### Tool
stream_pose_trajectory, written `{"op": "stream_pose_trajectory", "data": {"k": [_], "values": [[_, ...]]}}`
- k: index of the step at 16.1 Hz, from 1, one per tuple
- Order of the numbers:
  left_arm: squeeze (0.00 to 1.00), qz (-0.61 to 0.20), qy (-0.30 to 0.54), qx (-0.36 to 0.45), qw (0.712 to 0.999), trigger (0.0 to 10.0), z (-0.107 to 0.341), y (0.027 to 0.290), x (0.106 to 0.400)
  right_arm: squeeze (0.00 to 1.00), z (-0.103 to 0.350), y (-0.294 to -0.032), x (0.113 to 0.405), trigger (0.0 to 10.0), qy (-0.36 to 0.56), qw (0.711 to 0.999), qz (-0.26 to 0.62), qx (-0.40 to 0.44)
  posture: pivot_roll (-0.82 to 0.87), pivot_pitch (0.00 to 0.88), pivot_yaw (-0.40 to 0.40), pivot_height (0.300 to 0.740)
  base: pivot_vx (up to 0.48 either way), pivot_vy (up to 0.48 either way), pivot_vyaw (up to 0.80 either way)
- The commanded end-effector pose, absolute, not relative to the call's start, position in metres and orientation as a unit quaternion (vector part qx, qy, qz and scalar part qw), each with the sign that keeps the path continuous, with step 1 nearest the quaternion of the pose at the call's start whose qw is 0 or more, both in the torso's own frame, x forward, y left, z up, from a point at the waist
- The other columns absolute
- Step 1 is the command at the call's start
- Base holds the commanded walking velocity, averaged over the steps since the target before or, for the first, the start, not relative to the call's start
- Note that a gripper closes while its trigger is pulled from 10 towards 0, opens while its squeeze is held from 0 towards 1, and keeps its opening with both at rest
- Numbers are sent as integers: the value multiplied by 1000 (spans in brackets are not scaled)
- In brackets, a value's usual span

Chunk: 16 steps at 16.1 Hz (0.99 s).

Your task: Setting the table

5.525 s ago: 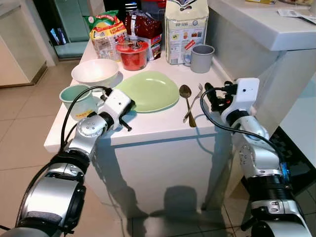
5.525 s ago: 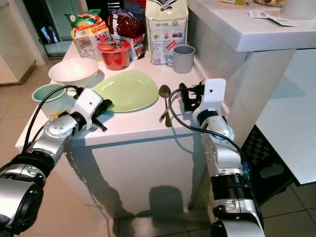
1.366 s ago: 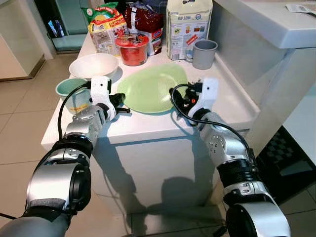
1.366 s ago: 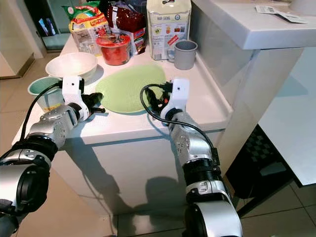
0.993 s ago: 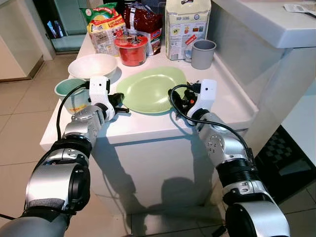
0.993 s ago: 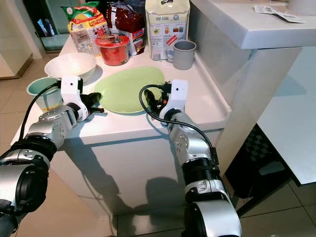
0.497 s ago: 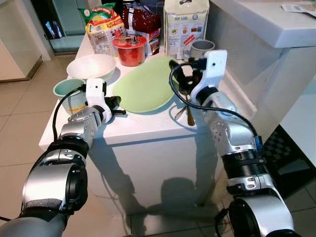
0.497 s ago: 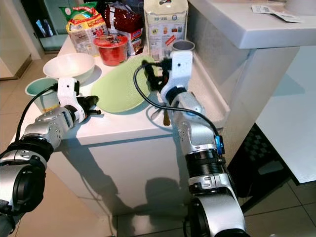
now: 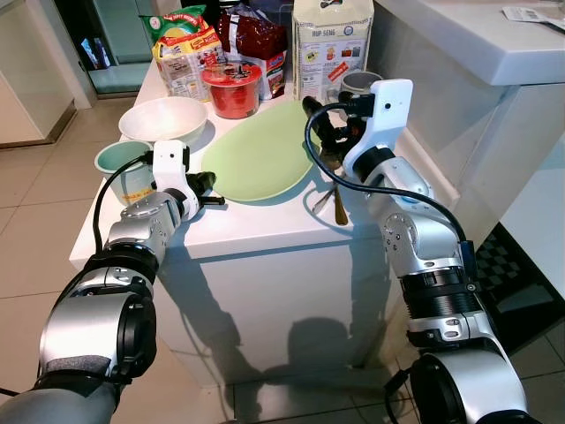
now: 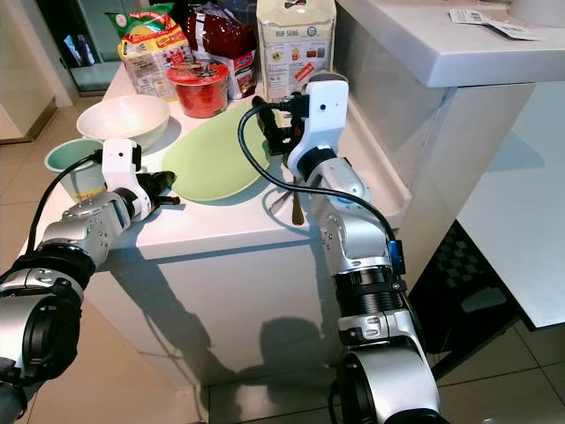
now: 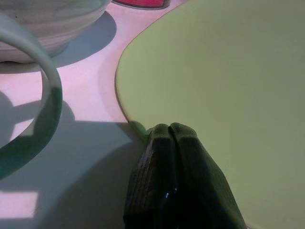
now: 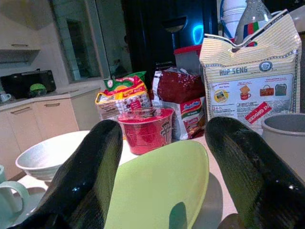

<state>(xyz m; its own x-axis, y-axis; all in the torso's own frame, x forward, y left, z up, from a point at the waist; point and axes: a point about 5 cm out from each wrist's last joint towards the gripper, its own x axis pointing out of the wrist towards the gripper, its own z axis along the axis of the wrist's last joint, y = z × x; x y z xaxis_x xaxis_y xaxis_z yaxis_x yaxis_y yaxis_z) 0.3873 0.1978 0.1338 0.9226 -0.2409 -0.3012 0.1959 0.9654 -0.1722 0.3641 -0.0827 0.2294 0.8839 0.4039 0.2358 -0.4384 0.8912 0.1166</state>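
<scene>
Lying near the front of the white counter (image 9: 265,225), the green plate (image 9: 256,163) is the piece being set. Left gripper (image 9: 209,188) sits at its left rim, fingers (image 11: 174,176) pressed together with their tips at the plate's edge; whether they touch the rim or pinch it I cannot tell. Judged purpose: nudging or steadying the plate from that side.

Right gripper (image 9: 320,121) hangs above the plate's right edge, fingers (image 12: 248,157) spread wide with nothing between them. Under that arm, just beside the plate, a spoon and fork (image 9: 334,190) lie close together on the counter, handles toward the front. Likely the cutlery is the next thing to place, hence the wide-spread fingers overhead.

Further out:
- teal mug (image 9: 128,172) left of the plate, close behind the left wrist
- white bowl (image 9: 168,119) behind the mug
- red noodle cup (image 9: 233,89) behind the plate
- grey mug (image 10: 327,82) behind the right gripper
- snack bags (image 9: 219,49) and a tall paper bag (image 9: 331,44) along the back
</scene>
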Motion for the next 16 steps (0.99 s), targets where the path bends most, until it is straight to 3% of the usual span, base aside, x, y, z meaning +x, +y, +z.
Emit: {"op": "stream_pose_trajectory", "data": {"k": [1, 10, 16], "values": [[0, -88, 248, -80, 961, 10000, 95, 203, 369, 0, 230, -84, 365, 10000, -96, 966, 216, 103, 54, 0, 50, 740, 0, 0, 0], [0, -83, 253, -93, 959, 10000, 90, 205, 366, 0, 194, -102, 369, 10000, 8, 943, 158, 293, 46, 0, 54, 740, 0, 0, 0], [0, -86, 253, -90, 959, 10000, 90, 205, 366, 0, 164, -89, 371, 10000, 64, 944, 161, 282, 48, 0, 57, 740, 0, 0, 0]]}}
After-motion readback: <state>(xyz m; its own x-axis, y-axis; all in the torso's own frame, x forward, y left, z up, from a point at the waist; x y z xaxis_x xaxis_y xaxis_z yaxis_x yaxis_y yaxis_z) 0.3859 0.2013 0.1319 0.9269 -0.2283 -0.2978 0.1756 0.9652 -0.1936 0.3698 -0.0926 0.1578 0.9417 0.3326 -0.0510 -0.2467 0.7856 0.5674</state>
